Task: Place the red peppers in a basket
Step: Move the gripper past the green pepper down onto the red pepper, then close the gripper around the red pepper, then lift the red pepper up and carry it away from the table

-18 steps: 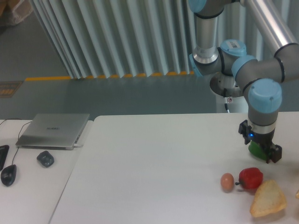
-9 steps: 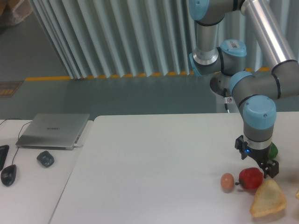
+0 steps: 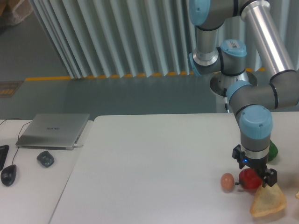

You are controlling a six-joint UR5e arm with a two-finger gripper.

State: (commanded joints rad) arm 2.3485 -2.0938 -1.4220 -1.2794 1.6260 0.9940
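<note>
1. The red pepper (image 3: 249,179) is found on the table (image 3: 154,168), just right of the brown egg (image 3: 227,181).
2. The gripper (image 3: 255,173) is set over the pepper; it is not clenched.
3. The egg and pale bread-like piece (image 3: 267,200) are best avoided on closing.

pepper (image 3: 249,179): right under the fingers (image 3: 269,178), on the counter (image 3: 154,168)
egg (image 3: 227,181): just left
bread (image 3: 267,200): just in front

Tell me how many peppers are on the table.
2: the red pepper under the gripper, beside the egg; a green pepper behind the arm, partly hidden.
</note>
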